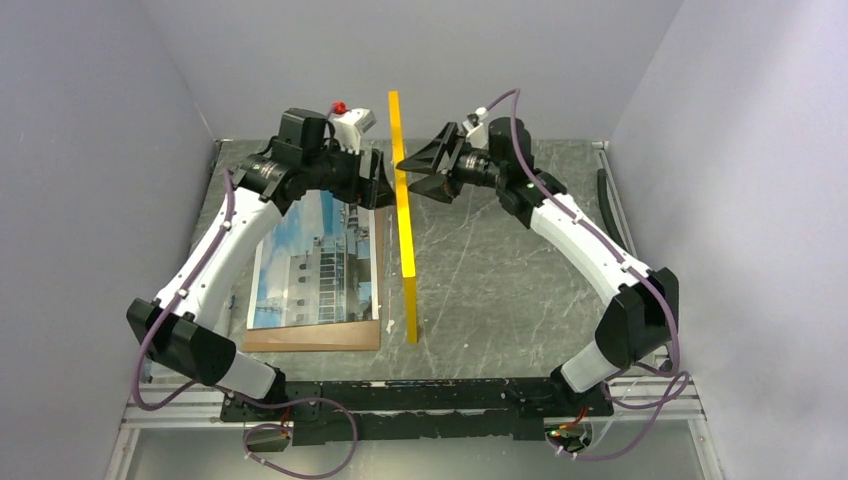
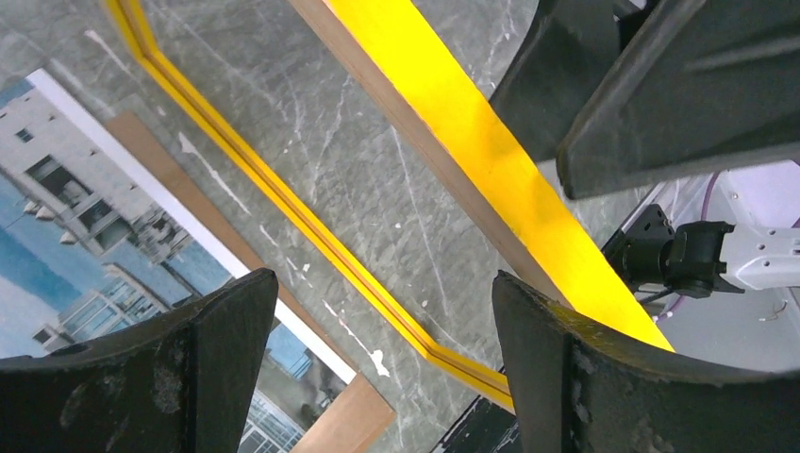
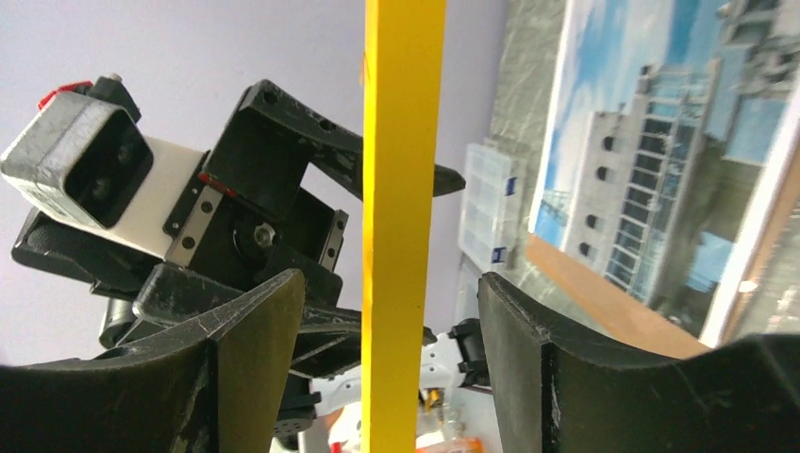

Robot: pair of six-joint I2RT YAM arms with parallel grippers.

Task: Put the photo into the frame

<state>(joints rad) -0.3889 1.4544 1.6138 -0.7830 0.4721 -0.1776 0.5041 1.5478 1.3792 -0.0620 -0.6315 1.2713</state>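
The frame [image 1: 403, 215] stands upright on its long edge in the middle of the table, seen edge-on as a yellow strip. The photo [image 1: 315, 258] lies flat to its left on a brown backing board [image 1: 312, 337]. My left gripper [image 1: 384, 186] is open just left of the frame's upper rail [image 2: 472, 142], and its right finger [image 2: 604, 377] is against that rail. My right gripper [image 1: 408, 172] is open astride the same rail [image 3: 404, 189], with a gap on both sides. The photo also shows in the left wrist view [image 2: 75, 236] and the right wrist view [image 3: 660, 142].
A clear plastic box [image 3: 491, 217] sits beyond the backing board [image 3: 604, 293] at the table's left side. White paint flecks [image 1: 388, 326] mark the grey marble table [image 1: 500, 290]. Walls close in on the left, right and back.
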